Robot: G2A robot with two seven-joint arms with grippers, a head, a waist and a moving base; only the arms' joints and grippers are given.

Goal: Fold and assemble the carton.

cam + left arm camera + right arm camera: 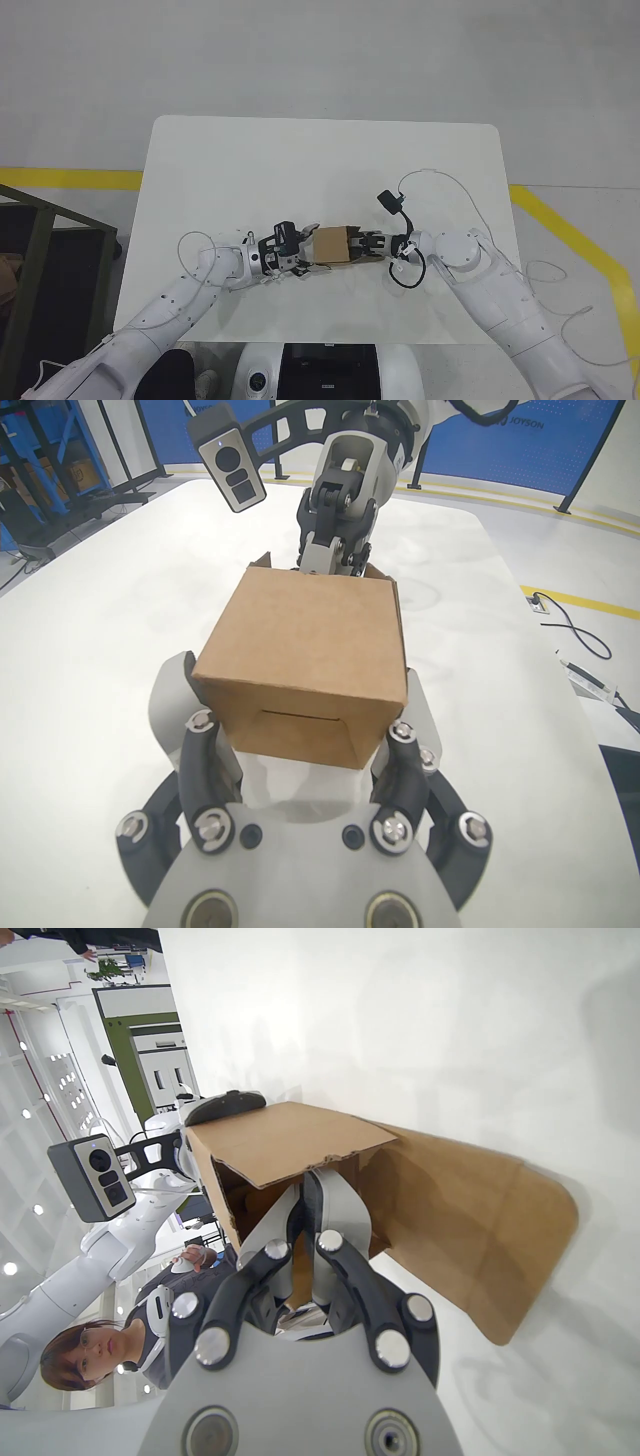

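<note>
A small brown carton [333,244] lies on its side near the front middle of the white table [300,160], between both grippers. My left gripper [303,252] holds its closed end: in the left wrist view the two fingers [172,690] press the carton [305,650] from either side. My right gripper [362,245] is at the open end. In the right wrist view its fingers [327,1198] are pinched together on a side flap at the carton's [300,1143] mouth. A large loose flap [475,1238] sticks out from the carton's mouth. The left wrist view shows the right gripper [330,565] behind the carton.
The table's back half and both sides are bare white surface. A dark green framed rack [40,260] stands off the table's left edge. Yellow floor lines [560,230] run past the right side. Cables [575,630] lie on the floor beyond that edge.
</note>
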